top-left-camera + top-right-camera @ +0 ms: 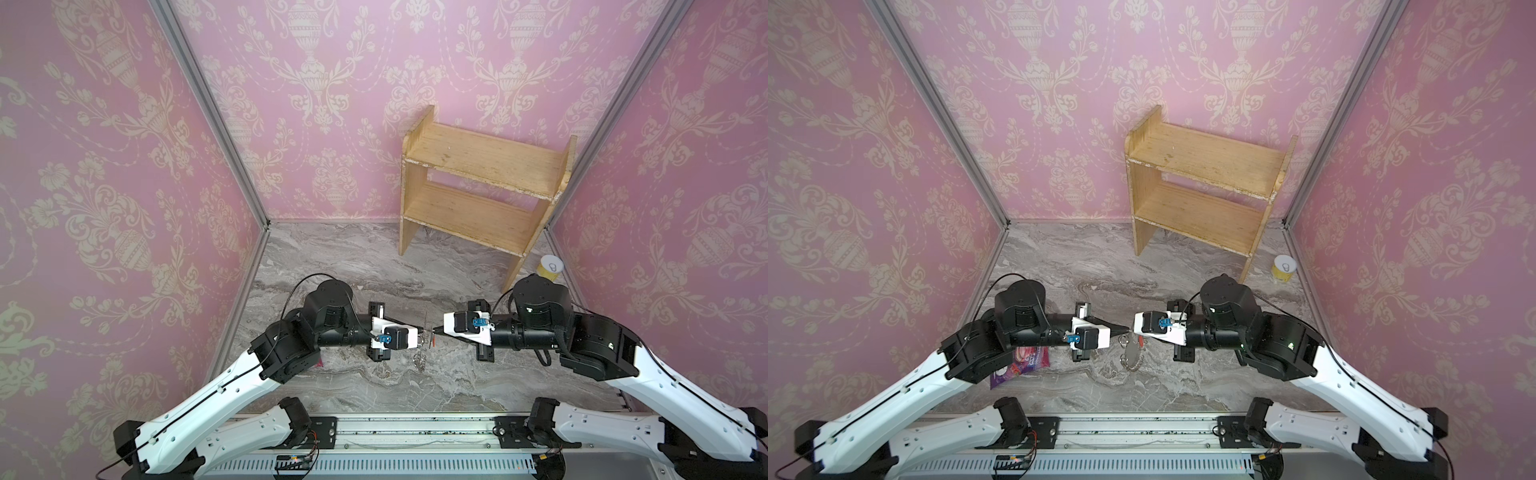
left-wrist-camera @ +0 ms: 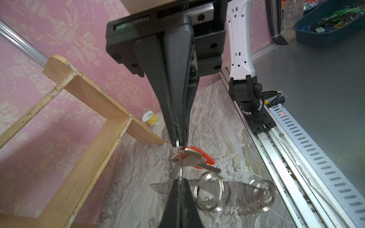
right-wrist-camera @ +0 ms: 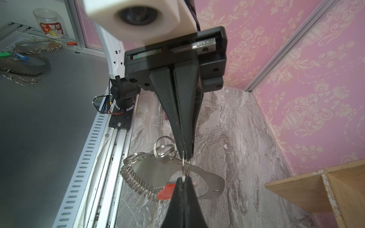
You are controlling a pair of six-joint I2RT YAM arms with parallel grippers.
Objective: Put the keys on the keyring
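Note:
Both grippers meet tip to tip above the middle of the marble floor. My left gripper (image 1: 424, 330) (image 2: 179, 180) and my right gripper (image 1: 434, 330) (image 3: 184, 178) are both shut, each pinching an opposite side of the same silver split ring (image 2: 180, 164). The keys (image 2: 194, 159), a silver key with a red-orange tag (image 3: 166, 192), hang at that ring between the tips. Below them dangles the keyring (image 3: 156, 173) (image 1: 1133, 354), a flat crescent band edged with many split rings; it looks grey in the right wrist view and is blurred in the left wrist view.
A two-tier wooden shelf (image 1: 478, 183) stands at the back right with a yellow can (image 1: 550, 266) beside it. A purple snack packet (image 1: 1025, 361) lies under the left arm. Pink walls close three sides; the rail (image 1: 415, 432) runs along the front.

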